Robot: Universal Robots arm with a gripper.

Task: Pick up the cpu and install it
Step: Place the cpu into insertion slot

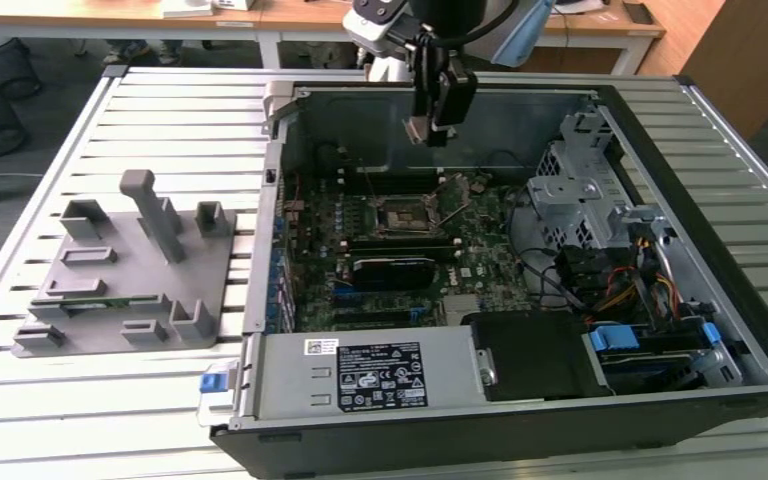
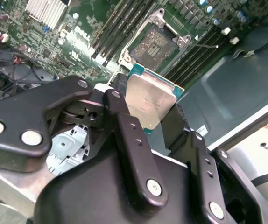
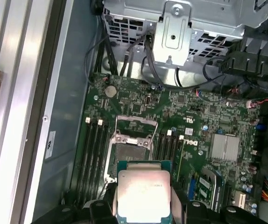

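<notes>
Silver-grey metal shines on top of the cpu point(image 2: 149, 100), a flat square chip with a thin green rim, clamped between the two black fingers point(image 2: 124, 122) of the hand point(image 2: 148, 106). The hand is closed on it, one finger against each of two opposite sides, and nothing else touches the chip.

In the exterior view the hand point(image 1: 427, 128) hangs from the arm over an open computer case point(image 1: 531, 125), above the part nearest the tabletop's far edge and clear of the boards below. The cpu point(image 1: 419, 129) shows there as a small pale patch at its tip.

The case lies with its open side up on a slatted metal tabletop point(image 1: 171, 110), taking up the middle and the exterior view's right of it. Below the hand lies the green motherboard point(image 1: 478, 250) with its square socket point(image 1: 402, 215) (dark inside, a metal frame round it).

In the first wrist view the cpu point(image 3: 144, 193) is held apart from the socket point(image 3: 130, 149), which has memory slots point(image 3: 93, 154) on both sides.

A grey plastic fixture point(image 1: 131, 260) stands on the tabletop near the edge at the exterior view's left, well apart from the hand.
</notes>
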